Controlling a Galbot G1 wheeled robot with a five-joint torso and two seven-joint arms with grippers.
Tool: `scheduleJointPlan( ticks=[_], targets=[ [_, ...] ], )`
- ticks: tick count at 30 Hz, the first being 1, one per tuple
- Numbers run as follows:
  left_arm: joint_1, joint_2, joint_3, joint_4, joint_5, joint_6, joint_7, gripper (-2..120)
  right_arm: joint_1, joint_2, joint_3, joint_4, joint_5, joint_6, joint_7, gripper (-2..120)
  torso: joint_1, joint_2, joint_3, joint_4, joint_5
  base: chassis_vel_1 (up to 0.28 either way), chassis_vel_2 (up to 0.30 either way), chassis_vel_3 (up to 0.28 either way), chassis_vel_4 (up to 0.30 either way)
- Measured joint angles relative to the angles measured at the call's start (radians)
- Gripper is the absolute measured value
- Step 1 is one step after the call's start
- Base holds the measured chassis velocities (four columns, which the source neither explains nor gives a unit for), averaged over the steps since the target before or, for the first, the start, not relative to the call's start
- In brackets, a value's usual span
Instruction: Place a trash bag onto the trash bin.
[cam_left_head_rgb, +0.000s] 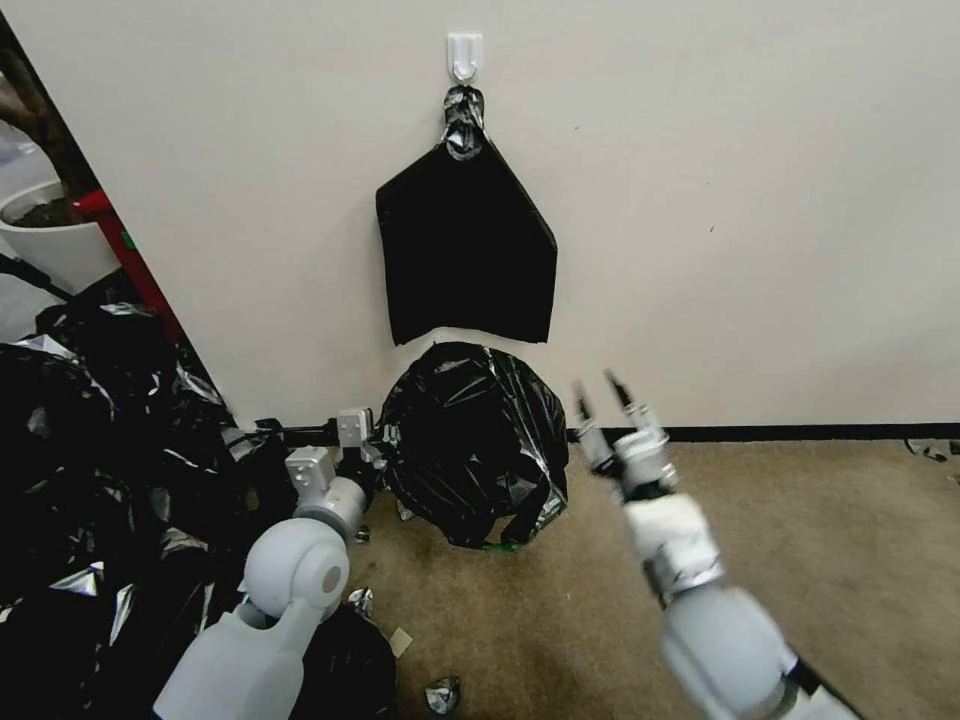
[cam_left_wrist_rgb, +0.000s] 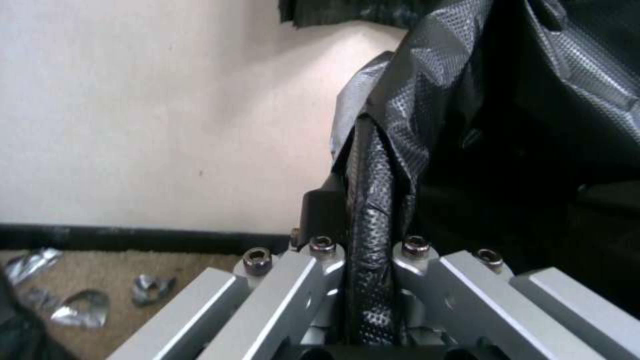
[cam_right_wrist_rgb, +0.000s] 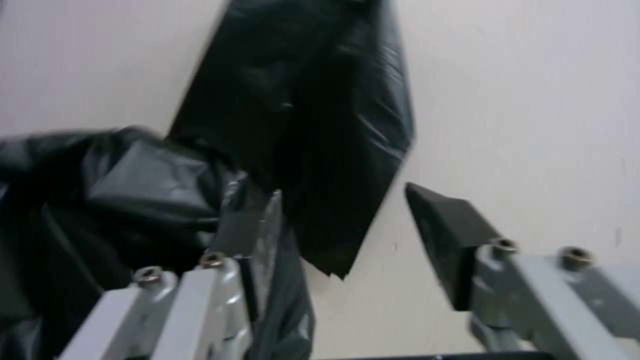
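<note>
Against the wall, just right of the left end effector, the bag drapes the bin, which is hidden under it; that end effector is clamped on a fold of the film. Right of the bag, the right end effector hangs with its fingers apart, holding nothing. A hard tug could tear the thin film or drag it off the rim.

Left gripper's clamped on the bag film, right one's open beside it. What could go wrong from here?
1. The left gripper pinches only a thin fold of the trash bag; a hard pull could tear the film or let it slip.
2. The bag wraps whatever is under it, so the bin's rim is hidden and the fit cannot be checked.
3. The right gripper is open, close to the bag and to the hanging black sheaf; it might snag the wrong plastic.
</note>
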Motion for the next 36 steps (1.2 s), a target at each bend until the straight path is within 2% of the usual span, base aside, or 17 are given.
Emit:
scheduleJointPlan(
  ticks=[2,4,5,8,9,12,14,18,19,22,24,26,28,32,33,36],
  targets=[
    [0.000,-0.001,0.001,-0.002,-0.002,0.002,-0.004,3,0.001,0.002,-0.005,-0.007,-0.034,-0.003,-0.004,57,0.000,0.000,0.000,0.0000,0.0000,0.000,0.000,0.000,0.000],
    [0.004,-0.003,0.001,-0.010,-0.005,0.005,-0.011,3,0.014,0.006,-0.033,-0.019,-0.118,-0.049,-0.016,69,0.000,0.000,0.000,0.0000,0.0000,0.000,0.000,0.000,0.000],
    [0.004,-0.003,0.001,-0.010,-0.005,0.005,-0.011,3,0.014,0.006,-0.033,-0.019,-0.118,-0.049,-0.016,69,0.000,0.000,0.000,0.0000,0.0000,0.000,0.000,0.000,0.000],
    [0.011,-0.010,0.004,-0.024,-0.005,0.004,-0.011,3,0.043,0.005,-0.088,-0.019,-0.130,-0.135,-0.023,84,0.000,0.000,0.000,0.0001,0.0001,0.000,0.000,0.000,0.000],
    [0.011,-0.010,0.004,-0.024,-0.005,0.004,-0.011,3,0.043,0.005,-0.088,-0.019,-0.130,-0.135,-0.023,84,0.000,0.000,0.000,0.0001,0.0001,0.000,0.000,0.000,0.000],
    [0.015,-0.022,0.013,-0.039,-0.001,-0.002,-0.015,3,0.073,0.011,-0.127,-0.040,-0.137,-0.216,-0.025,96,0.000,0.000,0.000,0.0000,0.0001,0.000,0.000,0.000,0.000],
    [0.017,-0.026,0.016,-0.043,0.001,-0.003,-0.015,3,0.081,0.015,-0.137,-0.052,-0.148,-0.233,-0.025,97,0.000,0.000,0.000,0.0001,0.0001,0.000,0.000,0.000,0.000],
    [0.023,-0.037,0.023,-0.046,0.003,-0.004,-0.016,3,0.104,0.033,-0.159,-0.096,-0.214,-0.274,-0.002,82,0.000,0.000,0.000,0.0001,0.0001,0.000,0.000,0.000,0.000],
    [0.023,-0.037,0.023,-0.046,0.003,-0.004,-0.016,3,0.104,0.033,-0.159,-0.096,-0.214,-0.274,-0.002,82,0.000,0.000,0.000,0.0001,0.0001,0.000,0.000,0.000,0.000],
    [0.027,-0.041,0.025,-0.052,0.002,-0.004,-0.016,3,0.111,0.044,-0.157,-0.120,-0.288,-0.295,0.030,67,0.000,0.000,0.000,0.0000,0.0001,0.000,0.000,0.000,0.000],
    [0.028,-0.041,0.025,-0.054,0.001,-0.004,-0.016,3,0.111,0.046,-0.156,-0.120,-0.297,-0.303,0.037,64,0.000,0.000,0.000,0.0000,0.0000,0.000,0.000,0.000,0.000],
    [0.030,-0.041,0.025,-0.060,-0.002,-0.004,-0.014,3,0.110,0.050,-0.154,-0.122,-0.329,-0.325,0.060,53,0.000,0.000,0.000,0.0000,0.0000,0.000,0.000,0.000,0.000],
    [0.031,-0.041,0.025,-0.062,-0.003,-0.004,-0.014,3,0.109,0.051,-0.152,-0.122,-0.341,-0.328,0.065,50,0.000,0.000,0.000,0.0000,0.0000,0.000,0.000,0.000,0.000],
    [0.033,-0.040,0.025,-0.068,-0.005,-0.004,-0.012,3,0.105,0.058,-0.141,-0.116,-0.387,-0.329,0.094,30,0.000,0.000,0.000,0.0000,0.0001,0.000,0.000,0.000,0.000],
    [0.033,-0.040,0.025,-0.068,-0.005,-0.004,-0.012,3,0.105,0.058,-0.141,-0.116,-0.387,-0.329,0.094,30,0.000,0.000,0.000,0.0000,0.0001,0.000,0.000,0.000,0.000],
    [0.037,-0.039,0.024,-0.069,-0.005,-0.003,-0.011,3,0.099,0.060,-0.140,-0.109,-0.388,-0.305,0.104,17,0.000,0.000,0.000,0.0000,0.0000,0.000,0.000,0.000,0.000]
  ],
)
